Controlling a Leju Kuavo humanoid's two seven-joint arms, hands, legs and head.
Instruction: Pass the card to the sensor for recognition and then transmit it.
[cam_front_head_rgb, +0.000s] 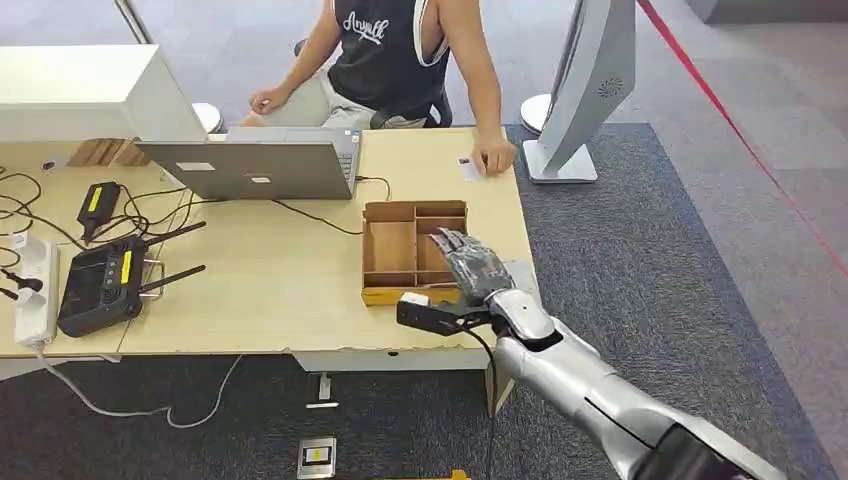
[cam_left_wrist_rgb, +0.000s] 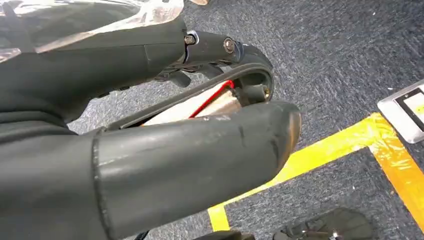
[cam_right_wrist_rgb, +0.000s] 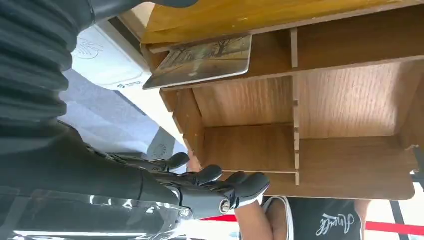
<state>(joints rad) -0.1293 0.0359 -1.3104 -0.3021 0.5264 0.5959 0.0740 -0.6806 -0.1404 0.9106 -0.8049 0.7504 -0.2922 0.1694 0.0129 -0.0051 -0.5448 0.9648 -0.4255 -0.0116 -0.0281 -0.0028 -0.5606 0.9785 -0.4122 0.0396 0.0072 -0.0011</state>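
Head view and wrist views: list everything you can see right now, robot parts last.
Wooden divided box: one, brown, table's right front.
Card: one, picture-printed, leaning in a box compartment.
Laptop: one, silver, table's back.
Controller: one, black, table's left.
Power strip: one, white, left edge.
Small card: one, white, by the person's hand.
Kiosk stand: one, grey-white, on carpet.
Right robot hand: over the box, fingers apart.
Left robot hand: hanging over taped floor.

Office: desk; laptop; carpet

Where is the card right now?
In the right wrist view the card leans in a compartment of the wooden tray, apart from the right hand.
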